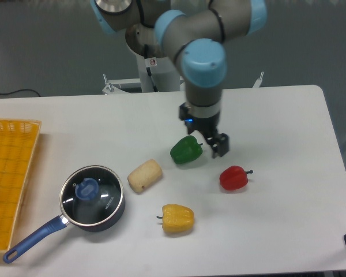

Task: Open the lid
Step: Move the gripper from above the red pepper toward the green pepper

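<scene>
A robotics lab: an arm bolted by a plain white table, grey floor behind

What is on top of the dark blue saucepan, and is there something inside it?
The lid sits on the saucepan, closed, with its blue knob at the centre. Through the glass only a dark interior and light reflections show; whether anything lies inside cannot be told.
</scene>
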### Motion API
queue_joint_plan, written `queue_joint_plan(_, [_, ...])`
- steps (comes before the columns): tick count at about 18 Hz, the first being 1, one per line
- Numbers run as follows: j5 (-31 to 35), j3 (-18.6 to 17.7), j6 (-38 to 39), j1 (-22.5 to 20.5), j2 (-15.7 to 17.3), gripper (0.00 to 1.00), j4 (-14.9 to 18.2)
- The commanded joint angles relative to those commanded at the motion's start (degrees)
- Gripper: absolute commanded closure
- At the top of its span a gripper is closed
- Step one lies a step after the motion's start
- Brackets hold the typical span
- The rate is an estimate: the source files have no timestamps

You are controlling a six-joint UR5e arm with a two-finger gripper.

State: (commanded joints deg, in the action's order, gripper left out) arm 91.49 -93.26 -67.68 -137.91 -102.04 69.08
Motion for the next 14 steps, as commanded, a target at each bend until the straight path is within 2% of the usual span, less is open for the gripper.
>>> queue_joint_plan(8, [-0.5, 0.5, 6.8, 4.2, -0.3, 0.00, 0.4])
queue_joint_plan(14, [-1.3, 2.8, 8.4, 7.9, -2.6, 0.00, 0.4])
